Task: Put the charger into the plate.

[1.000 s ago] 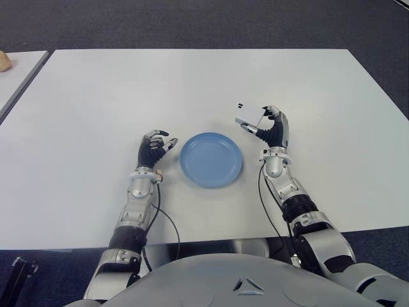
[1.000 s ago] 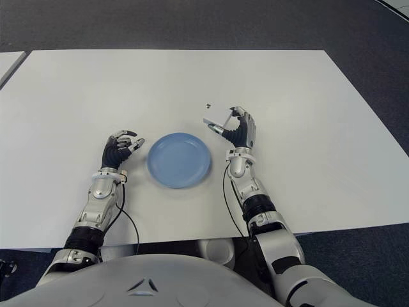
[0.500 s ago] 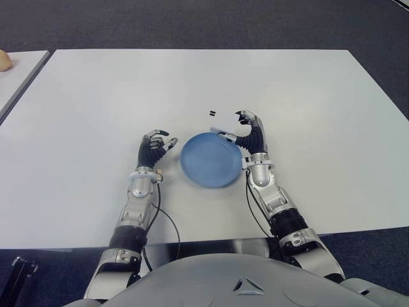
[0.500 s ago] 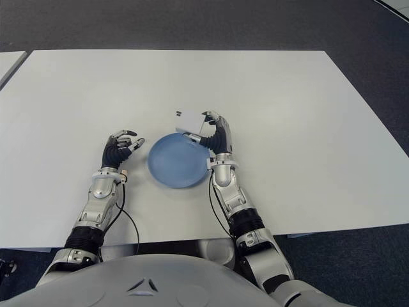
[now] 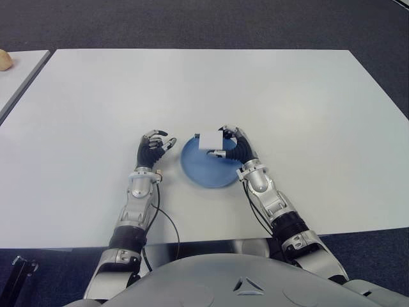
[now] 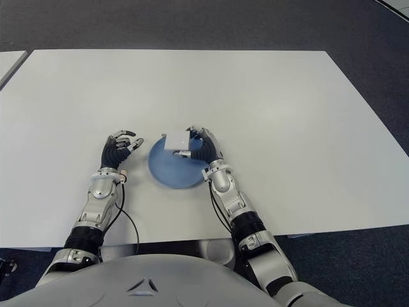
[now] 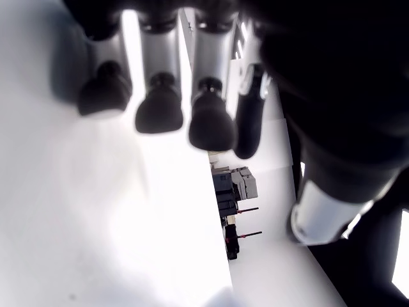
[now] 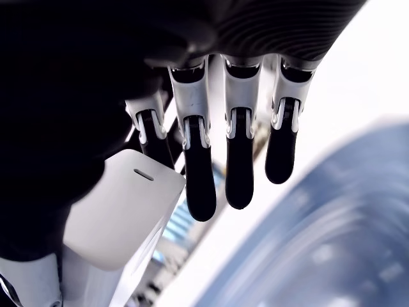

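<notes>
Item: white table (image 5: 268,83), seen from our head camera, with dark carpet floor (image 5: 192,22) beyond its far edge.

Item: blue plate (image 5: 206,171), round, lying on the table just ahead of our torso, near the table's centre line.

Item: charger (image 5: 210,141), a white block with rounded corners. We held it in our right hand (image 5: 235,147), over the plate's far rim at roughly 12 o'clock of the plate. In the right wrist view the charger (image 8: 121,217) sat pinched between the thumb and the nearest finger, a small slot visible on its face, with the blue of the plate (image 8: 332,256) spread below. Whether the charger touched the plate we could not tell.

Item: right hand, closed on the charger. It stood at about 1 o'clock of the plate, forearm running back across the plate's right rim towards our body. The other three fingers (image 8: 239,160) hung straight and apart, gripping nothing themselves.

Item: left hand (image 5: 152,148), idle, showing at 9 o'clock of the plate, just beside its left rim. Its fingers (image 7: 160,115) were loosely curled and empty, with bare white table under them in the left wrist view.

Item: second table edge (image 5: 19,73), at the far left, apart from ours by a narrow gap.
</notes>
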Tool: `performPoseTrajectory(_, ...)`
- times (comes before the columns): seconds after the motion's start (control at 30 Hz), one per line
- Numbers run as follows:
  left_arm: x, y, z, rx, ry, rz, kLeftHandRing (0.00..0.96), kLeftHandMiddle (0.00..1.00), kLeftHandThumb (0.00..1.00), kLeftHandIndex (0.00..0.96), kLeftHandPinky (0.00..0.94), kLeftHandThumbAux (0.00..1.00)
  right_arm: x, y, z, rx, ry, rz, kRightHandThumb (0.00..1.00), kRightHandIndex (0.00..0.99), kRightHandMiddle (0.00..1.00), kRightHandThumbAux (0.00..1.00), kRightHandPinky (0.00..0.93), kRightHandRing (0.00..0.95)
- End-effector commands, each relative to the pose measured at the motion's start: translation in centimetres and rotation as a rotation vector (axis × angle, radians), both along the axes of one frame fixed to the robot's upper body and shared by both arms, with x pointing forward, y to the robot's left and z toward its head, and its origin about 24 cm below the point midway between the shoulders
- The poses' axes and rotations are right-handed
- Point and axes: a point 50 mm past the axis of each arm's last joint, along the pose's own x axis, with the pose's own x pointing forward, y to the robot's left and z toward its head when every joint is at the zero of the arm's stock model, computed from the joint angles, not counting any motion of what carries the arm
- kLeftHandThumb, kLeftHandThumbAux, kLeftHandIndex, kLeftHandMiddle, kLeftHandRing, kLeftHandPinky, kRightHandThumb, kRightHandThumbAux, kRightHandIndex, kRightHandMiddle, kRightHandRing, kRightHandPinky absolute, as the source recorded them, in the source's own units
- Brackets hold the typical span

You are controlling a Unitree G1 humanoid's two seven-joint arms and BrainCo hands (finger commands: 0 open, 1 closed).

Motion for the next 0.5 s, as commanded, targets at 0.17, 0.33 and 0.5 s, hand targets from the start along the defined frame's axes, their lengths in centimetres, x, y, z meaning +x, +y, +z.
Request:
performPoseTrajectory(0.17, -0.28, 0.24, -0.37, 0.008, 0.015, 0.01, 0.813, 0.809, 0.705, 0.436, 0.807, 0.721, -0.53, 0.32, -1.09, -0.166, 0.051, 0.106, 0.699, 0.438, 0.867, 0.728, 0.848, 0.853)
performPoseTrajectory(0.33, -0.29, 0.26, -0.33, 0.013, 0.015, 0.011, 0.808, 0.805, 0.704, 0.436, 0.804, 0.721, -0.68, 0.45, -1.17, -0.22, 0.066, 0.147, 0.7, 0.438, 0.865, 0.728, 0.852, 0.853)
performPoseTrajectory(0.5, -0.26, 0.26, -0.33, 0.015, 0.018, 0.012, 0.809, 0.806, 0.704, 0.436, 0.804, 0.721, -0.82, 0.4, -1.04, -0.318, 0.066, 0.201, 0.7, 0.438, 0.863, 0.728, 0.851, 0.852)
